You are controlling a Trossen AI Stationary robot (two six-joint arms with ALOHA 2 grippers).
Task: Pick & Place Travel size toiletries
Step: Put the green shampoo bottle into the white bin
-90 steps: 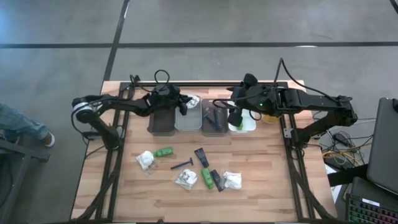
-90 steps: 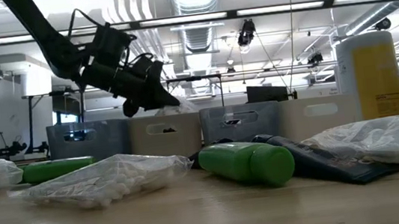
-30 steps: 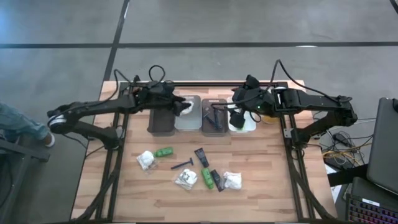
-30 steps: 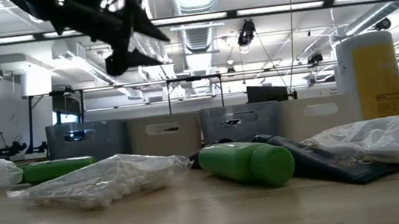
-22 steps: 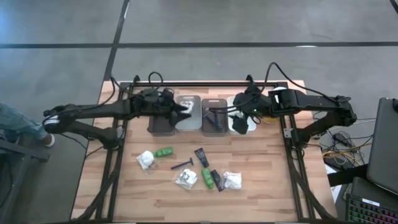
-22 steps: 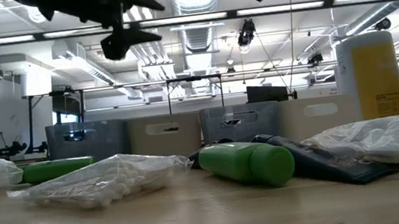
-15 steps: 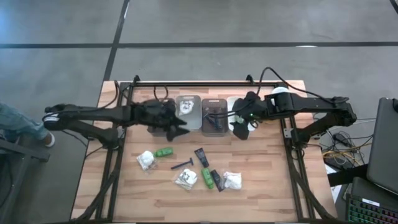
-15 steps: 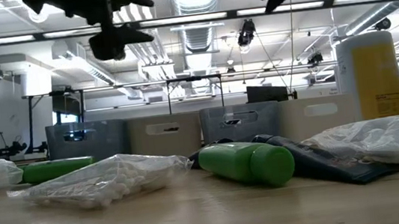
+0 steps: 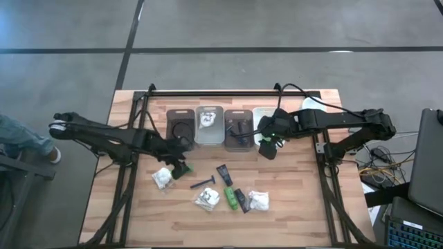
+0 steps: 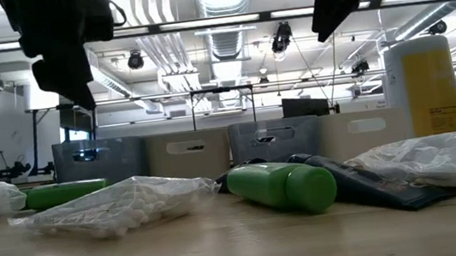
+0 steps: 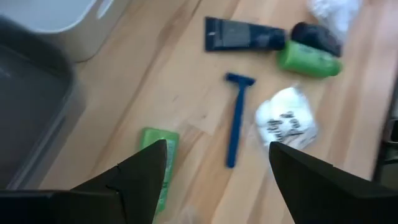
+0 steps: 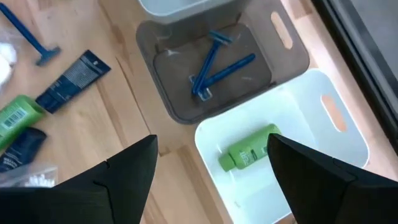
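On the wooden table lie travel size toiletries: a green bottle (image 9: 182, 169), a blue razor (image 9: 203, 182), a black tube (image 9: 224, 174) and white packets (image 9: 163, 178). My left gripper (image 9: 178, 162) hangs open, pointing down just above that green bottle (image 11: 158, 163), with the razor (image 11: 236, 118) ahead of it. My right gripper (image 9: 266, 149) hangs open and empty at the near side of the white bin (image 12: 323, 118), which holds a green bottle (image 12: 252, 152). The grey bin (image 12: 217, 68) beside it holds blue razors.
Four bins (image 9: 181, 128) stand in a row at the back; one holds a white packet (image 9: 206, 119). More items lie near the front: a packet (image 9: 206, 200), a green bottle (image 9: 230, 198), a black tube (image 9: 240, 199), a packet (image 9: 259, 200). A tall yellow bottle (image 10: 423, 84) stands at the back right.
My left gripper has swung from over the bins toward the table's near edge and left, and tipped downward, ending above the green bottle. My right gripper has come down and toward the near edge, off the white bin.
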